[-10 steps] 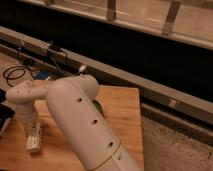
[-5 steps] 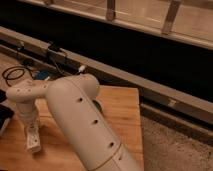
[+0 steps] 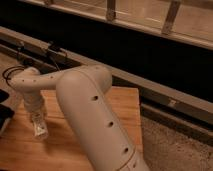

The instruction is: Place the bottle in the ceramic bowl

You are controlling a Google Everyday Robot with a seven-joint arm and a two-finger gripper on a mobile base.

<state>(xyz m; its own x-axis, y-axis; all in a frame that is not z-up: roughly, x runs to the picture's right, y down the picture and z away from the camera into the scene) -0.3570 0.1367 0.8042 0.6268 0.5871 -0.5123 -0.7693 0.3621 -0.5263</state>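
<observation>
- The counter (image 3: 122, 107) is a light wooden top, with a bare stretch showing at its far right corner and along its near left side.
- Toward its left end the bottle (image 3: 39, 130), pale and small, is up off the wood.
- The gripper (image 3: 37, 123) stands right over that spot, jaws closed on the bottle.
- A dark thing (image 3: 4, 116) sits at the left edge, cut off; I cannot tell what it is.

Wooden table (image 3: 122, 102); black cables (image 3: 12, 73) beyond its far-left corner; speckled floor (image 3: 172, 147) at right.
</observation>
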